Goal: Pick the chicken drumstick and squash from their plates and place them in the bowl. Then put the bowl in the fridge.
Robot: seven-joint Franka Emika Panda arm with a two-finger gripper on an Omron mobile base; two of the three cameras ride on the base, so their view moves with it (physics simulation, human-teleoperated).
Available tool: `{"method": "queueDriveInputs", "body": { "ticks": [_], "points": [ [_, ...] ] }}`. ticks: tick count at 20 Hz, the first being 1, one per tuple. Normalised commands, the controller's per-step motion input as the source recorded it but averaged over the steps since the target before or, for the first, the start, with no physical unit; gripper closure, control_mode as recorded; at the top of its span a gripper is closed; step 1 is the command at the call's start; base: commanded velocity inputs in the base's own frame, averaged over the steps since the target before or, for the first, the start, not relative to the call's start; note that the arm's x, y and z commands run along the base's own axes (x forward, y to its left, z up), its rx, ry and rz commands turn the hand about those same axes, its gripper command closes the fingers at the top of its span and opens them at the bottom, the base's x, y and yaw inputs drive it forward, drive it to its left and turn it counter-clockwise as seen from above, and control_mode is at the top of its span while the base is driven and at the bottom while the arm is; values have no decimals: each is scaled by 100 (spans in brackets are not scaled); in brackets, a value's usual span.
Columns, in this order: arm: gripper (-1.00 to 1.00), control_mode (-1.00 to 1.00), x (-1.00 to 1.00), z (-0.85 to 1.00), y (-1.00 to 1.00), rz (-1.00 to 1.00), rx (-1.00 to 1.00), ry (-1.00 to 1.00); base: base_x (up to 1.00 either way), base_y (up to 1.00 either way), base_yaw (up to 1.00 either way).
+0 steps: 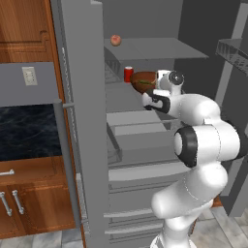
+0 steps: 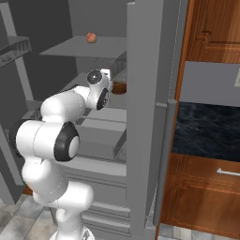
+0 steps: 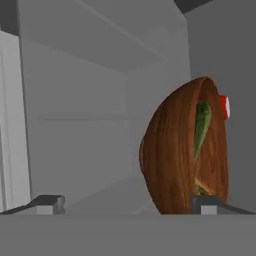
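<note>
Bowl [image 1: 143, 81] on fridge [image 1: 87, 121] shelf beside red can [image 1: 128, 74], apple-like fruit [image 1: 116, 39] above, hand view reveals squash [image 3: 201, 125] inside bowl, jaws spread wide, gripping nothing.

Colours on my screens, fridge open

I see a reddish-brown, wood-grained bowl [image 3: 170, 160] with a dark green squash [image 3: 201, 125] in it and a bright red can [image 1: 128, 74] with a white top behind. The fridge [image 1: 87, 121] reads flat grey inside and out; a red-orange fruit [image 1: 115, 39] sits on its upper shelf. Cabinets [image 1: 29, 193] are warm orange-brown wood, the countertop black with faint blue marbling.
</note>
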Motion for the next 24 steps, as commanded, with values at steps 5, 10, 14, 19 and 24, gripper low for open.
{"method": "queueDriveInputs", "body": {
  "ticks": [5, 10, 14, 19, 24],
  "points": [
    [-100, -100, -33, 40, 4, 0, 5, -13, 0, 0, 0],
    [-100, -100, -49, 34, 1, 0, 0, -10, 0, 0, 0],
    [-100, -100, -59, 23, 11, -2, 0, -10, 0, 0, 0],
    [-100, -100, -53, 25, 16, -13, -2, -1, 0, 0, 0],
    [-100, -100, -54, 25, 18, -27, 0, 1, 0, 0, 0]
  ]
}}
